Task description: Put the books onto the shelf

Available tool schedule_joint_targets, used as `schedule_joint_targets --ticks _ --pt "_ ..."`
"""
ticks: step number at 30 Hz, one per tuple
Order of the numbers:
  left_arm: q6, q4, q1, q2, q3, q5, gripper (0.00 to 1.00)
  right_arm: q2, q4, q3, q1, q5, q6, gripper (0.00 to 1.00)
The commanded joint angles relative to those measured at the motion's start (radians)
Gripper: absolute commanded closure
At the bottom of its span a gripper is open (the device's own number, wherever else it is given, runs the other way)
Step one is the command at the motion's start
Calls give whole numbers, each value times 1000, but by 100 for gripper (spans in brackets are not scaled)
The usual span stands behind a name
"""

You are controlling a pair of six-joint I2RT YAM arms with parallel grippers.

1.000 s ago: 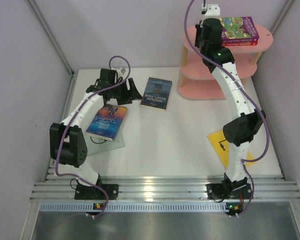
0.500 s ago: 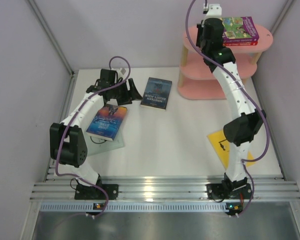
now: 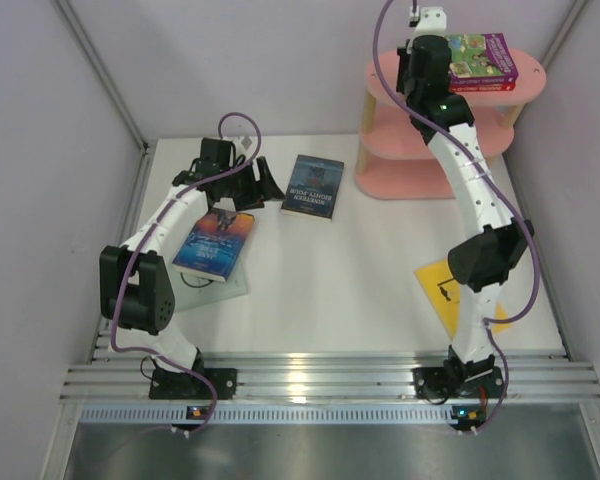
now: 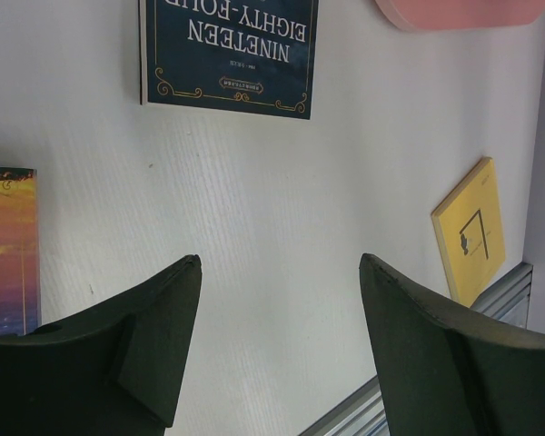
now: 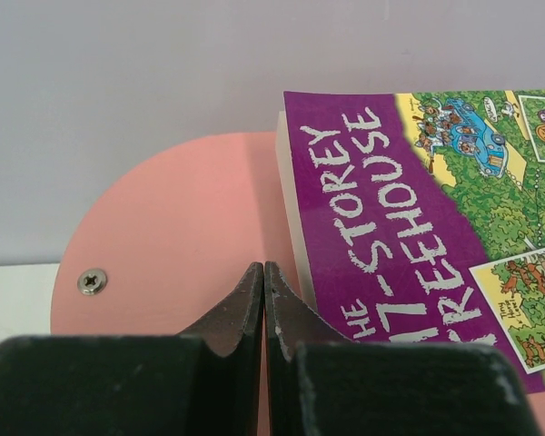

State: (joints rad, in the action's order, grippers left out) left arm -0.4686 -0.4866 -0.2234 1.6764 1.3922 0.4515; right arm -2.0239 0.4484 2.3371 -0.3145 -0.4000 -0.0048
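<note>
Risk: closed right gripper (image 5: 263, 270), nine o'clock of purple cartoon paperback (image 5: 391, 236), may knock it off pink oval shelf (image 5: 173, 218); left gripper (image 4: 280, 263) spread, empty.

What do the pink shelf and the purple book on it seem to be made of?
Pink shelf: probably painted wood or board, smooth matte surface, a metal screw sunk in its top.
Purple book: paper, with a printed card cover; the cream page block shows at its edge.

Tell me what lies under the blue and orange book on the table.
A pale book lies under the blue and orange book; only its near edge and corner show. Its cover is partly hidden.
</note>
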Motion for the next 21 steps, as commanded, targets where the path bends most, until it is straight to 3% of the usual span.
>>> schedule_joint_targets --ticks 1,13,21 --pt "16 31 -1 -46 5 -5 25 -1 -47 8 15 -25 -20 100" --pt "16 31 -1 -43 7 -2 25 1 -39 10 28 -20 -12 100" --pt "15 31 -1 -47 5 -2 24 19 -45 2 19 242 -21 100"
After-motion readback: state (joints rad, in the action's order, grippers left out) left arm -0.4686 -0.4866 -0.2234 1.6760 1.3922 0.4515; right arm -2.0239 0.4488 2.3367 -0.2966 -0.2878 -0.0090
